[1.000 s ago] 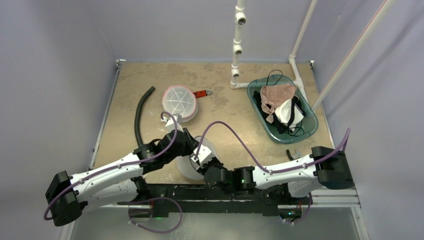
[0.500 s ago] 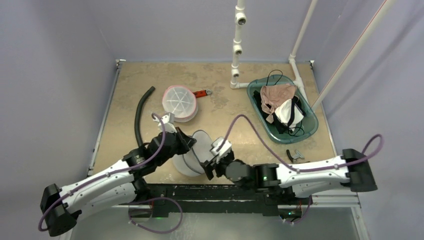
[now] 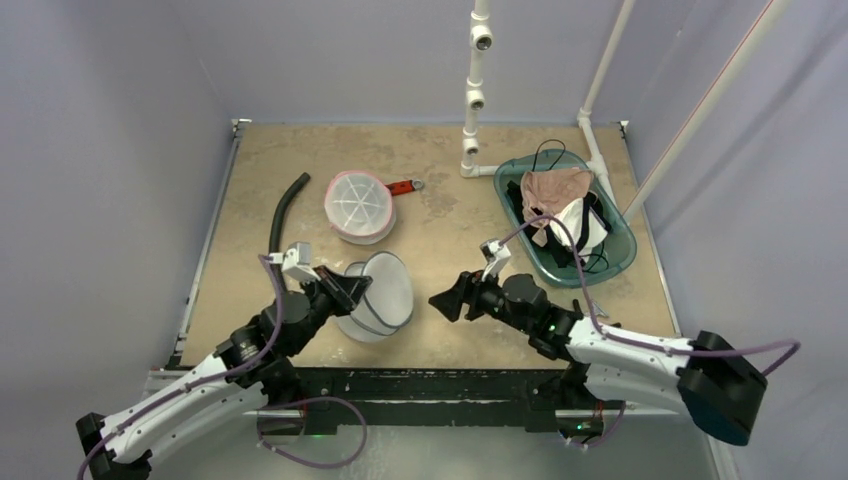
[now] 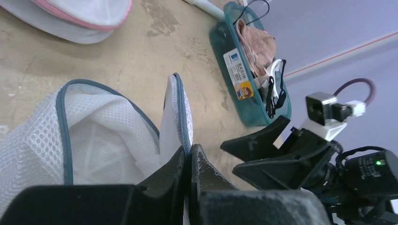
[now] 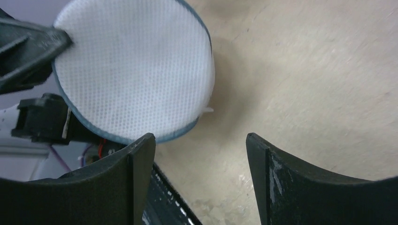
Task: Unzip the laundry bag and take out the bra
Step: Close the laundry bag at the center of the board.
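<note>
The laundry bag (image 3: 378, 296) is a round white mesh case with a grey-blue zipper, lying near the table's front middle. My left gripper (image 3: 347, 291) is shut on its zipper edge (image 4: 180, 117), where a flap stands up off the bag's body (image 4: 94, 136). To the right of the bag, my right gripper (image 3: 447, 301) hangs open and apart from it, with only bare table between its fingers (image 5: 141, 154). The right wrist view shows the bag's round face (image 5: 136, 70). The bra is hidden.
A second mesh bag with pink trim (image 3: 358, 205) lies behind, a red tab (image 3: 405, 186) beside it. A black hose (image 3: 280, 225) curves at the left. A teal basin (image 3: 618, 250) with several garments stands at the right. White pipes (image 3: 473, 100) rise at the back.
My right gripper has opened, let go of the bag and drawn back to the right. My left gripper has closed on the zipper edge and the bag has shifted slightly away from the front edge.
</note>
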Controlling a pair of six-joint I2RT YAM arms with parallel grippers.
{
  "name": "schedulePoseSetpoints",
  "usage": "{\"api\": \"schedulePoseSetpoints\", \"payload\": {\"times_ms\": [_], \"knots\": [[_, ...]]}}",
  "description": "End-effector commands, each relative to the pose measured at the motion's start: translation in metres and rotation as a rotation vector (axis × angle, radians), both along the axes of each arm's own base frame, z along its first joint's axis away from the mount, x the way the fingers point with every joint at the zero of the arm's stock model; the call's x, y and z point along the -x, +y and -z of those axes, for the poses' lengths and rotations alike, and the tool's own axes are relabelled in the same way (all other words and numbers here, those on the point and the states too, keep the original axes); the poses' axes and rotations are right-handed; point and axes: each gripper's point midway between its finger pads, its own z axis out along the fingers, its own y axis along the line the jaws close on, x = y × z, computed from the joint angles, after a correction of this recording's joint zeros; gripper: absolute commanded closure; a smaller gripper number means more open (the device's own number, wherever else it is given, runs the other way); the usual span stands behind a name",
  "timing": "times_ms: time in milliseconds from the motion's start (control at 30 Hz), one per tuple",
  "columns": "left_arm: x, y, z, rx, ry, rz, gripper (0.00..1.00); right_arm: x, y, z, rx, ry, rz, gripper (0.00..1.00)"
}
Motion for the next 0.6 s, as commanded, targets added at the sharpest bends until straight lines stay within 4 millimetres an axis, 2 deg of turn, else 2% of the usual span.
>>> {"api": "schedulePoseSetpoints", "payload": {"times_ms": [0,167,233,433,567], "knots": [[-0.005,0.028,0.009,-0.019,0.009,-0.128,1.0,0.02,0.031,-0.021,-0.227,0.086,-0.175,0.27],[-0.005,0.044,0.012,-0.031,0.007,-0.185,1.0,0.021,0.045,-0.006,-0.258,0.151,-0.235,0.29],[-0.005,0.045,0.012,-0.031,0.003,-0.191,1.0,0.019,0.053,0.001,-0.267,0.187,-0.248,0.3],[-0.004,0.045,0.013,-0.037,0.005,-0.183,1.0,0.012,0.079,0.007,-0.339,0.276,-0.296,0.33],[-0.003,0.042,0.006,-0.027,-0.009,-0.163,1.0,0.006,0.095,0.015,-0.357,0.314,-0.322,0.35]]}}
